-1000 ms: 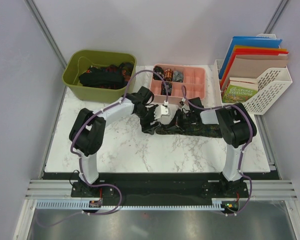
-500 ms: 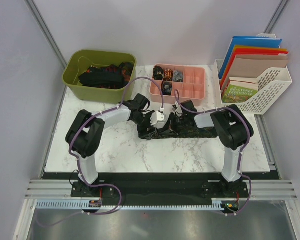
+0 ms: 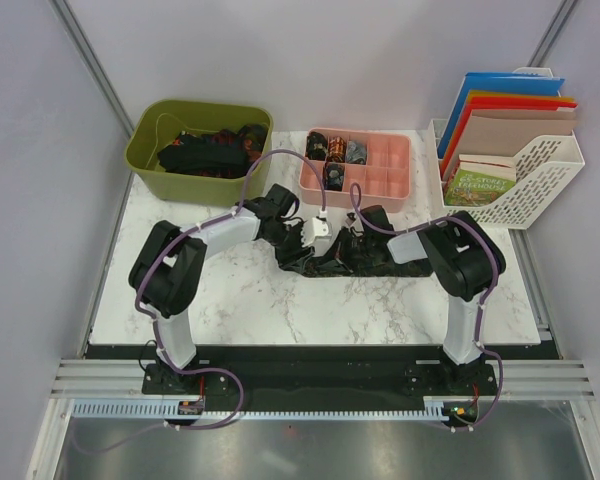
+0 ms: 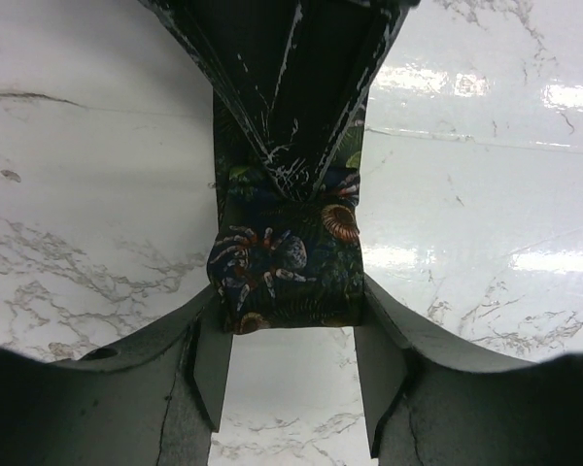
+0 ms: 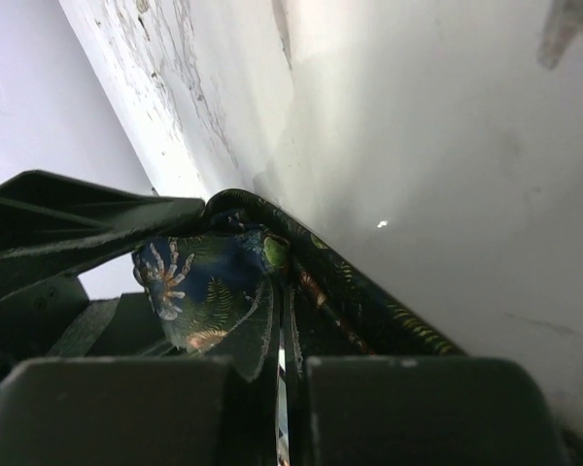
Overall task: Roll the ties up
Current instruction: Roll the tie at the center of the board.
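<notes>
Across the middle of the marble tabletop (image 3: pixel 230 300) one dark patterned tie (image 3: pixel 355 262) lies stretched left to right. It lies on the near side of a green bin (image 3: pixel 150 160) at far left, a white file rack (image 3: pixel 540 190) at far right, and a pink compartment tray (image 3: pixel 390 180) between them with rolled ties (image 3: pixel 332 150) in its left compartments. The tie's folded left end, printed with shells and a crab, sits squarely inside the left gripper (image 4: pixel 290 311). That gripper grasps it, with both fingers (image 4: pixel 206 359) touching the fabric's edges. Further right, the tie runs into the right gripper (image 5: pixel 287 364), which is clenched tight on a thin fold of the cloth.
</notes>
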Robot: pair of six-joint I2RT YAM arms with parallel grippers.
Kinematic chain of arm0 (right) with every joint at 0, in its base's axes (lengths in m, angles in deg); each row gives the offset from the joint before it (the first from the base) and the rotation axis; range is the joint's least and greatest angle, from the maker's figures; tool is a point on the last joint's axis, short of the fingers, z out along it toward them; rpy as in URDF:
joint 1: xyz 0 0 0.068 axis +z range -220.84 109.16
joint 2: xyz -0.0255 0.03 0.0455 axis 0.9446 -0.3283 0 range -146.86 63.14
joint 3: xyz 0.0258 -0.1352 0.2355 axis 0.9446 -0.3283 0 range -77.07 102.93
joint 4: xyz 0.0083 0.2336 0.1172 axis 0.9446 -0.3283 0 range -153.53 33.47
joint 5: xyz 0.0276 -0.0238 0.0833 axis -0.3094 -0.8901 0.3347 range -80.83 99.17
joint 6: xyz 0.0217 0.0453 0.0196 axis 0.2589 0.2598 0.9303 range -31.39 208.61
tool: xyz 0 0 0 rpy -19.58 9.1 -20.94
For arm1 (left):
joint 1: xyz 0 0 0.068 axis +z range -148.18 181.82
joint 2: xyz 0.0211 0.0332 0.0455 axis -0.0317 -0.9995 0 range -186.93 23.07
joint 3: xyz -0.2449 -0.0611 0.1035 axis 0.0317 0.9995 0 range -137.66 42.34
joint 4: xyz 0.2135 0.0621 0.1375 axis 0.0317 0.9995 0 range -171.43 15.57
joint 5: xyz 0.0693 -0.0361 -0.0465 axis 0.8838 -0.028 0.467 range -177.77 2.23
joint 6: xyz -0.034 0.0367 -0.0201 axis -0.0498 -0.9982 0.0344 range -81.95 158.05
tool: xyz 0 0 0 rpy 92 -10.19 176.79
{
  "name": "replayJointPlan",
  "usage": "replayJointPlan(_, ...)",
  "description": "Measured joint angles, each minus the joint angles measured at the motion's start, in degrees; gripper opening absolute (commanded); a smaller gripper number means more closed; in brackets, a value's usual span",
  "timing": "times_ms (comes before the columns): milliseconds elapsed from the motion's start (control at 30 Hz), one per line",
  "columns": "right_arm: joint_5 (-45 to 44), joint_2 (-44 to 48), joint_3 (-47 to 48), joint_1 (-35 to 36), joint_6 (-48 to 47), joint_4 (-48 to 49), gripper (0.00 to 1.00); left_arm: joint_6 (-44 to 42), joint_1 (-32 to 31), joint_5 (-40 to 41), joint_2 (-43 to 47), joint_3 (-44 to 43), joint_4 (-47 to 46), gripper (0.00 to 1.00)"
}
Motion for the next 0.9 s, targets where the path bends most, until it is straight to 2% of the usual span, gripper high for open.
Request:
replayJointPlan(467, -1.8, -0.1, -2.1, 0.8, 4.0, 5.6, 0.00, 0.6, -4.4, 3.5, -3.3, -7.0, 3.8, 0.50)
replayJointPlan(567, -1.9, -0.1, -2.9, 0.9, 4.9, 7.2, 0.01, 0.1, -4.7, 4.0, -3.6, -7.2, 4.3, 0.45)
replayJointPlan(667, -2.0, 0.0, -3.3, 0.9, 5.4, 8.2, 0.06, -0.7, -5.3, 5.3, -3.7, -7.3, 4.4, 0.35)
replayJointPlan(733, -1.9, 0.0, -3.3, 0.9, 5.5, 8.4, 0.12, -1.7, -6.0, 6.6, -4.0, -7.5, 4.9, 0.33)
replayJointPlan(900, -1.6, 0.0, -3.3, 0.9, 5.5, 8.5, 0.20, -3.7, -7.0, 9.4, -6.0, -9.7, 7.6, 0.27)
